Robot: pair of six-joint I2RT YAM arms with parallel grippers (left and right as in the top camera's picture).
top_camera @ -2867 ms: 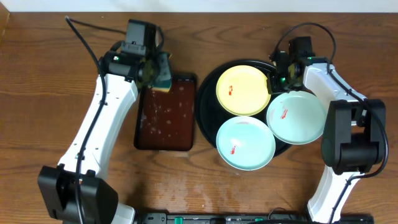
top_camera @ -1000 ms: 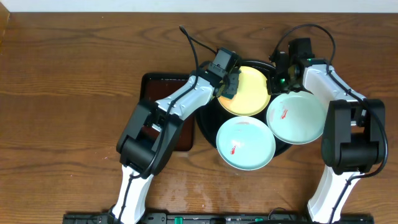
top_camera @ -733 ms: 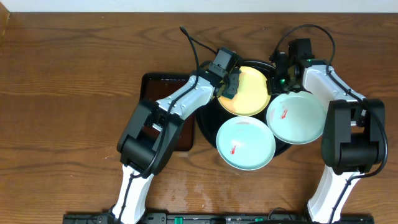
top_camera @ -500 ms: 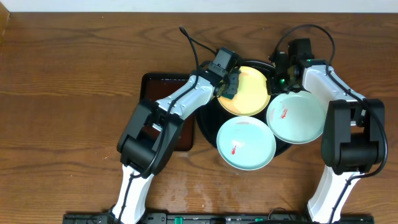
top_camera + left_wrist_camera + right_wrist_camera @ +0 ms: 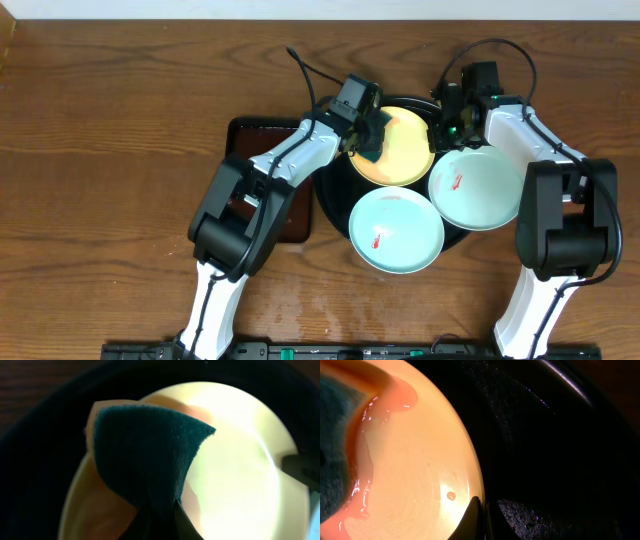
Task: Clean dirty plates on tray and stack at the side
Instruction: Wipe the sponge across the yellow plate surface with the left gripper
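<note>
The left gripper [image 5: 366, 132] pinches a dark green sponge [image 5: 145, 455] and holds it against the yellow plate [image 5: 402, 155] at that plate's 9 o'clock edge, where pinkish liquid [image 5: 395, 391] pools. The right gripper [image 5: 482, 518] clamps the same plate's rim near 2 o'clock. The yellow plate sits at 12 o'clock on the black tray [image 5: 330, 195]. A mint plate [image 5: 395, 230] lies at 6 o'clock and a second mint plate [image 5: 475, 187] at 4 o'clock, both marked red.

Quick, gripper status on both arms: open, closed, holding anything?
Left gripper: closed, holding the sponge against the yellow plate.
Right gripper: closed, pinching the yellow plate's rim.
</note>
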